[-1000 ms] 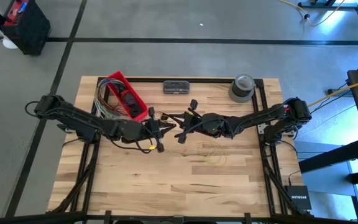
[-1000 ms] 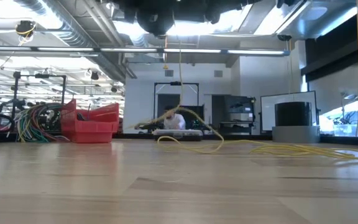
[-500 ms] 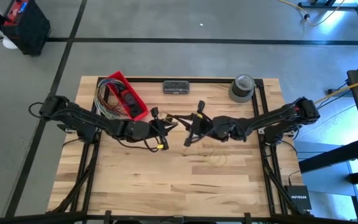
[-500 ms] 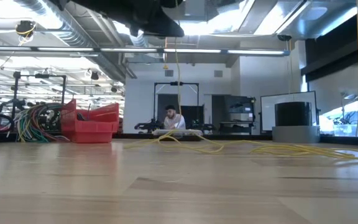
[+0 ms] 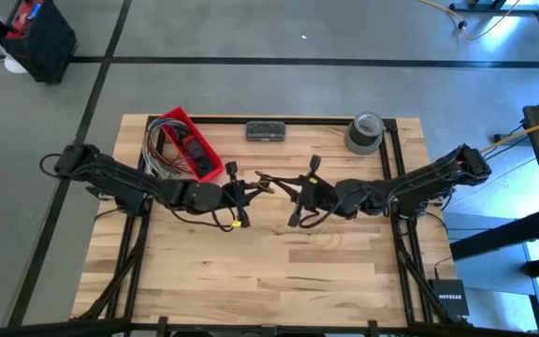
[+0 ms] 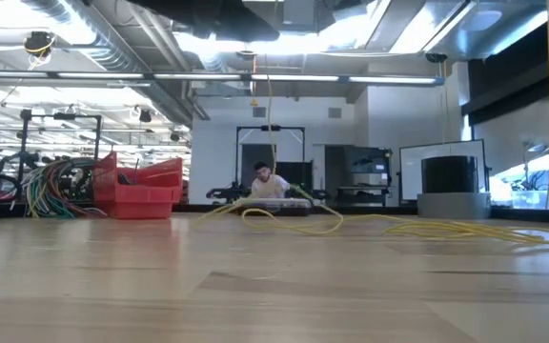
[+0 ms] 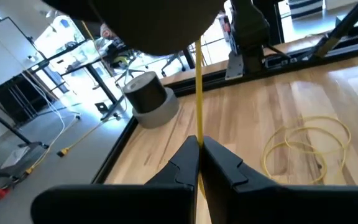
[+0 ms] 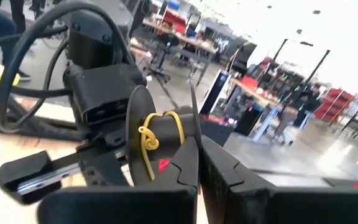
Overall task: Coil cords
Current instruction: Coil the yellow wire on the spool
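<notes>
Hidden, cropped and faint parts of the scene

In the high view we could barely make out the cord, a faint loop just below centre, and its path toward the arms was too thin to follow. In the low view both arms were cut off by the top edge, leaving only dark shapes, and the person at centre was too small and distant to describe. In the left wrist view a dark out-of-focus mass filled the upper middle and hid where the taut cord ended above the left gripper. In the right wrist view the background people were blurred, and the right gripper was cropped at the bottom edge.
</notes>
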You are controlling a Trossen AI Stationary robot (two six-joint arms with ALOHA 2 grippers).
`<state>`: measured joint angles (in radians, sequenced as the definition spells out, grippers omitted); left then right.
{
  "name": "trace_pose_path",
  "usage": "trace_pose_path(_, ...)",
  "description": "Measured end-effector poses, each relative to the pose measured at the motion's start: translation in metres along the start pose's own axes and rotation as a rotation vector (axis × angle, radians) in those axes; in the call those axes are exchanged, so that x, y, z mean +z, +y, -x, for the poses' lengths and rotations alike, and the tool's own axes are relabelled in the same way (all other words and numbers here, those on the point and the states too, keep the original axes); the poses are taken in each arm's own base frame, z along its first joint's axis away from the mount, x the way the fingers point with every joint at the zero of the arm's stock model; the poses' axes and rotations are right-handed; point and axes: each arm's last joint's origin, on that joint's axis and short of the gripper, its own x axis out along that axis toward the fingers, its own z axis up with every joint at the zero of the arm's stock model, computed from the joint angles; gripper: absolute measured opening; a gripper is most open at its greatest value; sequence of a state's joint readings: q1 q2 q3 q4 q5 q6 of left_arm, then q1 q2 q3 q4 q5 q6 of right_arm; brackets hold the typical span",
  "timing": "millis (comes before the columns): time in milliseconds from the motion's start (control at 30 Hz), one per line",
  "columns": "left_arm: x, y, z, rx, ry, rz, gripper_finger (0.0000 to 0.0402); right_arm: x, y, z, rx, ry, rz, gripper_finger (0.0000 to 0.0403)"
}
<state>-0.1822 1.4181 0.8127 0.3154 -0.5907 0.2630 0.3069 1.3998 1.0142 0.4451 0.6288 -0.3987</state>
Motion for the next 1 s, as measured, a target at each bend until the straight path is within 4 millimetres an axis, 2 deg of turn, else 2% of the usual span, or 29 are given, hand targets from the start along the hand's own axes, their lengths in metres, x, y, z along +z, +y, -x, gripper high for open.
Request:
trace_pose_path(400,0.001,0.001,0.0,0.012,-0.01,0.003,0.0005,0.039,-0.014,-0.003,-0.041,-0.108,0.054,0.0005)
trace_pose_path(833,-0.001,0.0,-0.001,0.009,0.003,-0.011,0.0005,0.086,-0.034,-0.001,-0.028,-0.099,0.073,0.0005)
trace_pose_path(1000,-0.002,0.0,-0.001,0.008,0.008,-0.015,0.0005,0.096,-0.039,0.001,-0.024,-0.095,0.071,0.0005)
